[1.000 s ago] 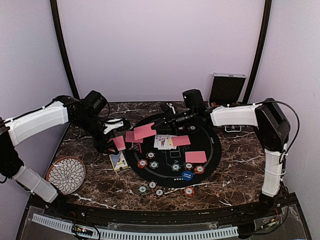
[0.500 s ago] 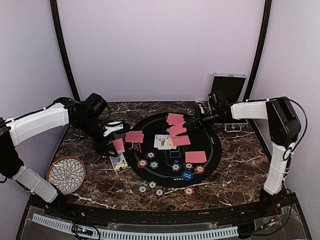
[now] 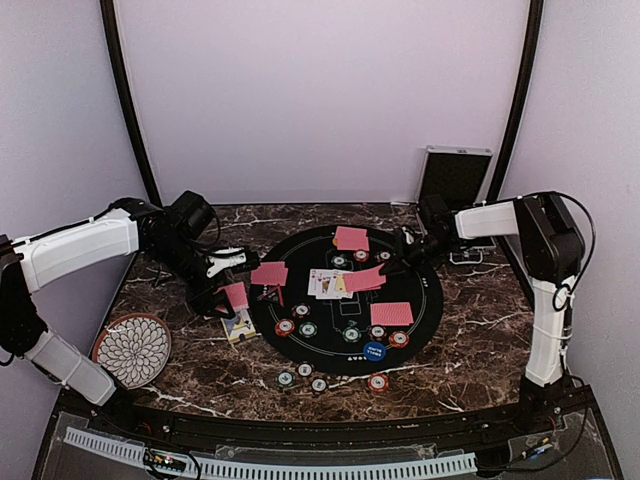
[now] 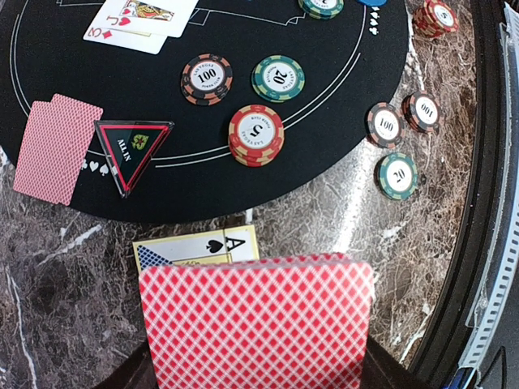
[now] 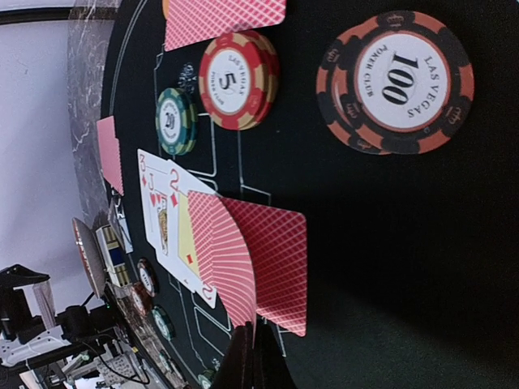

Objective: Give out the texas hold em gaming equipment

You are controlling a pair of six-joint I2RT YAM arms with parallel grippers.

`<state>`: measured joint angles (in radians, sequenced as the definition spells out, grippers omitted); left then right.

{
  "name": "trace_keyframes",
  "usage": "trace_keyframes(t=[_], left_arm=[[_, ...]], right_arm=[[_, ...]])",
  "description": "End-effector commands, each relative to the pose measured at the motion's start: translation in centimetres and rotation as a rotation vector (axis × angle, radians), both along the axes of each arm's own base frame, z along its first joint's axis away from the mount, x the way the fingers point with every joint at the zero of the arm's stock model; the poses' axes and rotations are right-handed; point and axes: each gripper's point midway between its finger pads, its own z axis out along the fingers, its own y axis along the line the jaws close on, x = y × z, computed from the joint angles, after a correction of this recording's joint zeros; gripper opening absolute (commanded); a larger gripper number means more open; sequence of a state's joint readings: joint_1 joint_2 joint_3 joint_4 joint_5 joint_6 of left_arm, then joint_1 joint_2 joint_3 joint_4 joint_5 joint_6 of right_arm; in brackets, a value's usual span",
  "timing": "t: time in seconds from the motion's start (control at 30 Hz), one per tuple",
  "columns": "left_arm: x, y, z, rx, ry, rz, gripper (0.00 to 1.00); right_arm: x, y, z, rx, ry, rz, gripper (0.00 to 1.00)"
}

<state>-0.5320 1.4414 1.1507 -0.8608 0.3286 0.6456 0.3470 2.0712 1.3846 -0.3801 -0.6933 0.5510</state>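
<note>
Chip: "LAS VEGAS POKER CLUB 100"; triangle: "ALL IN".

Chip row before face-up cards — both on mat.

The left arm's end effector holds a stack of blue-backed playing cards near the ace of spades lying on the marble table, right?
No: the left wrist view shows the stack of playing cards in the left end effector is red-backed, not blue-backed. It is near the ace of spades on the marble table.

"LAS VEGAS", "100" on chip
</note>
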Motion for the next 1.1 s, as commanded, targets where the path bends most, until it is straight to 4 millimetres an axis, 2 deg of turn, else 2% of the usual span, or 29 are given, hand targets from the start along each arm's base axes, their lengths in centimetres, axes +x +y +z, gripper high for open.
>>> trace_keyframes(t=[0.0,0.2,0.27,0.47,0.7,0.87,1.07], left_arm=[[-0.2,0.0,0.7,-0.028,-0.016,0.002,0.0],[-0.2,0.1,0.2,-0.02,-0.009,0.001,0.0],[-0.2,0.1,0.1,-0.02,-0.008,0.0,0.0],[-0.2,0.1,-0.2,-0.018,-0.009,0.003,0.0],[-0.3,0.3,-1.3,-0.006,-0.005,0.011,0.0],[-0.3,0.6,-2.5,0.006,-0.001,0.019,0.0],[-0.2,1.6,-4.6,0.024,0.01,0.043,0.0]], right_arm=[[0.7,-0.9,-0.7,-0.076,-0.027,0.011,0.0],[0.5,-2.0,-1.9,-0.17,-0.023,0.032,0.01],[0.5,-2.4,-2.1,-0.198,-0.024,0.039,0.08],[0.4,-3.2,-2.3,-0.257,-0.031,0.044,0.19],[0.9,-4.2,-0.5,-0.331,-0.084,0.025,0.35],[0.9,-4.1,1.0,-0.344,-0.123,0.01,0.39],[0.1,-2.8,2.7,-0.321,-0.164,0.002,0.41]])
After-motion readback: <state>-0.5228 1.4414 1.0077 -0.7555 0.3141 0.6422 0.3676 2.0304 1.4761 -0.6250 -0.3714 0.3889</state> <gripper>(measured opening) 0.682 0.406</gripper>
